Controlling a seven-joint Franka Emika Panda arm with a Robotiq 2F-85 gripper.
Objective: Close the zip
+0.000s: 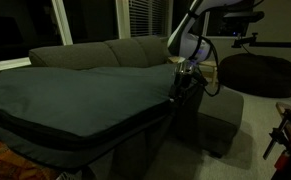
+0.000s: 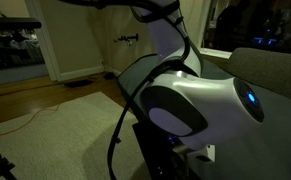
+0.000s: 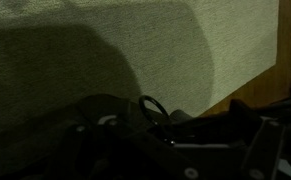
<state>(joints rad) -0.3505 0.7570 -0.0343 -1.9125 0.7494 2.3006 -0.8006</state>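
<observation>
A huge flat dark grey-green fabric case [image 1: 80, 100] lies across the grey sofa [image 1: 135, 52]. The zip [image 1: 115, 127] runs as a thin dark line along the case's front side seam. My gripper [image 1: 182, 82] hangs at the case's right-hand corner, right against the end of that seam. Its fingers are lost in shadow, so I cannot tell whether it holds anything. The wrist view is very dark. It shows only dark shapes low in the frame, with a small dark ring [image 3: 153, 106] standing up among them over pale carpet [image 3: 105, 50].
A round dark beanbag [image 1: 260, 72] sits behind the arm. The sofa's chaise end [image 1: 220, 115] is just below the gripper. My own white arm [image 2: 185, 100] fills the near exterior view, with a pale rug [image 2: 55, 130], wooden floor and a door behind it.
</observation>
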